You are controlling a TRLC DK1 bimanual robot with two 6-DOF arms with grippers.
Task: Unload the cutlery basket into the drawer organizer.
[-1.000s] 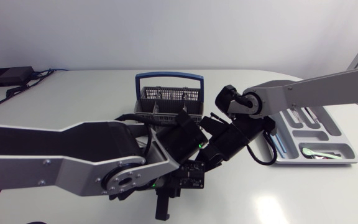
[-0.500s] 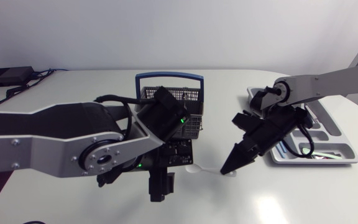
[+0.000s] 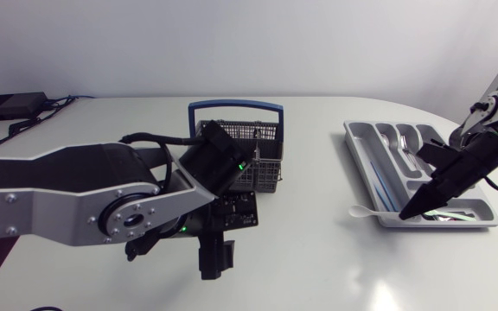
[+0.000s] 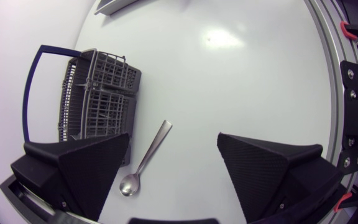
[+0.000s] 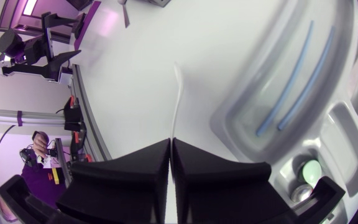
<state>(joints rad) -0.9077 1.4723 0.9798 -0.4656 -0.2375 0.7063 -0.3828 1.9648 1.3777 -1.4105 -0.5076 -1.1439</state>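
The right gripper [image 3: 407, 212], pinched shut on a white spoon [image 3: 368, 212] jutting ahead of it, has swung from beside the basket [image 3: 232, 108] to the edge of the organizer [image 3: 353, 130], so release looks close. The left gripper [image 4: 173, 142] hangs wide over a metal spoon [image 4: 146, 155], which its arm hides from the head view.

Open tabletop [image 3: 314, 155] between basket [image 3: 232, 134] and organizer [image 3: 363, 147]

Head camera overlooks the whole table [image 3: 335, 268] from above; wrist cameras face down, close over it; head and left wrist share the basket [image 3: 249, 132].
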